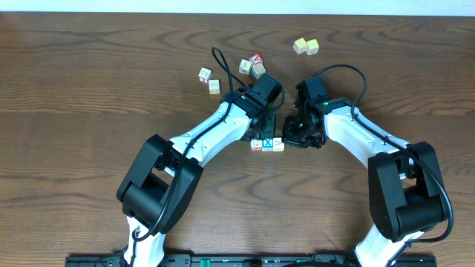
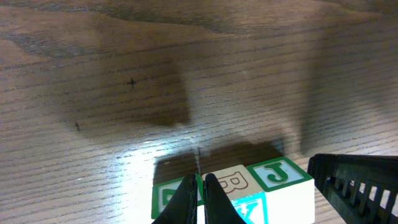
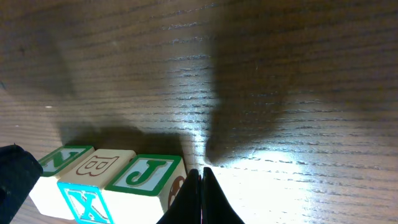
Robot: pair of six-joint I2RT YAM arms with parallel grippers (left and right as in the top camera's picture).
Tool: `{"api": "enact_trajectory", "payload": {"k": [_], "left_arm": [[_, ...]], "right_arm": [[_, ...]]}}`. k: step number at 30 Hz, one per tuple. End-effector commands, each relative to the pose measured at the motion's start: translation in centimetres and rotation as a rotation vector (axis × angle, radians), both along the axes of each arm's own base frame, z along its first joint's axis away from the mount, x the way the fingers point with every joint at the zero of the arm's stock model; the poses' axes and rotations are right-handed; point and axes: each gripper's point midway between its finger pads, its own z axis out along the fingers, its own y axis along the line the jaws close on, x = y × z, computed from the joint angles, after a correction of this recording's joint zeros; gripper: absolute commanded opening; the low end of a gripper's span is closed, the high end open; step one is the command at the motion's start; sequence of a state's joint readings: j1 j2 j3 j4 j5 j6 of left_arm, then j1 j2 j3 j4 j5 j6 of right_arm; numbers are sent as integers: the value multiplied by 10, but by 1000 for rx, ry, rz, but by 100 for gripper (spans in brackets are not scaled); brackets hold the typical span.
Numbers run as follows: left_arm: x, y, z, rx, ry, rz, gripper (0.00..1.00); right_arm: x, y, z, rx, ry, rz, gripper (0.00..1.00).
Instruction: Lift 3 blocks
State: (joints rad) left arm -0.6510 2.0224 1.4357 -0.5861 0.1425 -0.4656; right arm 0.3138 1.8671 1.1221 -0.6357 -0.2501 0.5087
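The three blocks sit side by side in a row on the table: cream with red trim [image 1: 256, 145], blue with a white X [image 1: 267, 144], cream with yellow trim [image 1: 278, 144]. In the left wrist view their top faces show a green-edged letter [image 2: 166, 198], a B [image 2: 233, 182] and a green J [image 2: 280, 173]. My left gripper [image 2: 199, 181] is shut, tips at the row's left end [image 1: 254, 136]. My right gripper [image 3: 201, 172] is shut, tips beside the J block [image 3: 146, 172] at the right end [image 1: 286, 139]. Neither holds anything between its fingers. The row is resting on the table.
A pale yellow pair of cubes [image 1: 306, 47] lies at the back right. A cluster with a red-topped cube [image 1: 252, 65] and two more cubes [image 1: 209, 79] lie behind the left arm. The right gripper's black body [image 2: 360, 182] shows beside the row.
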Motion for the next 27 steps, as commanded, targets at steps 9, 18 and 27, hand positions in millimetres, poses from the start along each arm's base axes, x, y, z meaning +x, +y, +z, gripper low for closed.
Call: {"api": "enact_trajectory", "payload": {"k": [9,18,27], "left_arm": [[-1,5,-5,18,9,24,7],[-3,-1,-4,-12,23,13,7],[-8,1,-6,-6,47,11,7]], "right_arm": [[-3,1,1,-8,1,-3,1],[-3,1,1,-8,1,-3,1],[-3,1,1,-8,2,-3,1]]}}
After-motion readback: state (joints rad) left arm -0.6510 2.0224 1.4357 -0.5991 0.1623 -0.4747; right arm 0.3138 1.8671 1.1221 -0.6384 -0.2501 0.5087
